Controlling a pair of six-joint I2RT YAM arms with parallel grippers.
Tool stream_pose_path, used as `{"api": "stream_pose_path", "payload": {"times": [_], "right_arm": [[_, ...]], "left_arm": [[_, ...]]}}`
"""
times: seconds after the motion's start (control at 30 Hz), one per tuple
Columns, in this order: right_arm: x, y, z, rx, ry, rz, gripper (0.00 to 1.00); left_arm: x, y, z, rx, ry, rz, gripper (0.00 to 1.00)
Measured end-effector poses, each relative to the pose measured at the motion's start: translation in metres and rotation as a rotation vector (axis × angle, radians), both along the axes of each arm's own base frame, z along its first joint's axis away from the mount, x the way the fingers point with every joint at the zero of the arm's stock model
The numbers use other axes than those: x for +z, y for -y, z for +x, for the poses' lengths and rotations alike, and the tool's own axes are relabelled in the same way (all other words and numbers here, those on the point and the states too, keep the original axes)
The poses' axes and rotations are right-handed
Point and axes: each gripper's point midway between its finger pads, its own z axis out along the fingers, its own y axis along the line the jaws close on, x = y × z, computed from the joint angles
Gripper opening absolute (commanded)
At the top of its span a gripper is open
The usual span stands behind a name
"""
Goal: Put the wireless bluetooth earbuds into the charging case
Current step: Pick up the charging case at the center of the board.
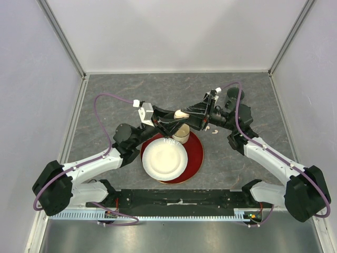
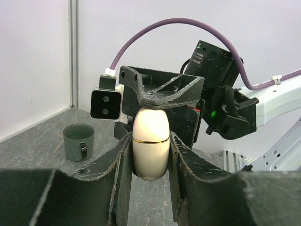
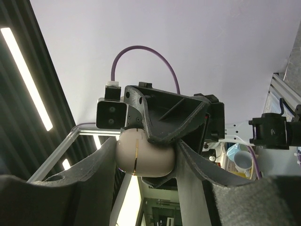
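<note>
The charging case (image 1: 181,113), a cream egg shape with a thin gold seam, hangs in mid-air above the paper cup. My left gripper (image 1: 176,117) is shut on its sides; in the left wrist view the case (image 2: 151,141) stands upright between the fingers (image 2: 123,160). My right gripper (image 1: 186,112) comes from the opposite side and is shut on the case's ends, one finger pressed on the lid end (image 3: 126,150). The far end is partly hidden by the left gripper's fingers. Two white earbuds (image 1: 214,129) lie on the table right of the cup.
A paper cup (image 1: 180,135) and a white plate (image 1: 164,158) sit on a round red tray (image 1: 196,153) in front of the arm bases. A dark green mug (image 2: 79,141) stands on the table to the left in the left wrist view. Walls enclose the table.
</note>
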Motion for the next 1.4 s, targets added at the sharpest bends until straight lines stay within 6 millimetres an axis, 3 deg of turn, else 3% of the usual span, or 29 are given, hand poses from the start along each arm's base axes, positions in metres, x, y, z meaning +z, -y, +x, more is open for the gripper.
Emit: {"api": "stream_pose_path", "payload": {"times": [0.13, 0.3, 0.47, 0.53, 0.67, 0.7, 0.83, 1.07, 1.2, 1.4], "right_arm": [[0.002, 0.001, 0.000, -0.004, 0.002, 0.010, 0.29], [0.002, 0.001, 0.000, -0.004, -0.007, 0.016, 0.29], [0.002, 0.001, -0.001, -0.002, -0.010, 0.016, 0.35], [0.001, 0.001, -0.001, -0.003, -0.010, 0.014, 0.41], [-0.002, 0.001, -0.001, -0.008, -0.001, -0.013, 0.57], [-0.002, 0.001, -0.001, -0.011, 0.006, -0.025, 0.66], [-0.001, 0.000, -0.001, -0.023, 0.056, -0.081, 0.79], [0.001, 0.000, -0.002, -0.039, 0.157, -0.187, 0.89], [-0.002, 0.003, 0.010, -0.114, 0.235, -0.293, 0.90], [0.019, 0.028, 0.016, -0.267, 0.489, -0.484, 0.91]], "left_arm": [[0.002, 0.000, -0.001, -0.001, 0.005, -0.006, 0.39], [0.002, 0.001, -0.002, -0.005, 0.007, -0.008, 0.31], [0.002, 0.001, -0.002, -0.005, 0.007, -0.008, 0.07], [0.002, 0.001, -0.002, -0.005, 0.007, -0.008, 0.03], [0.000, 0.002, -0.002, -0.006, 0.000, 0.001, 0.02], [-0.001, 0.002, -0.002, -0.007, -0.001, 0.002, 0.02], [-0.005, 0.002, -0.001, -0.006, -0.014, 0.015, 0.02], [-0.011, 0.000, -0.002, 0.003, -0.030, 0.028, 0.02], [-0.009, -0.005, -0.007, 0.001, -0.025, 0.025, 0.02], [0.006, -0.019, -0.023, -0.002, 0.037, -0.003, 0.02]]}}
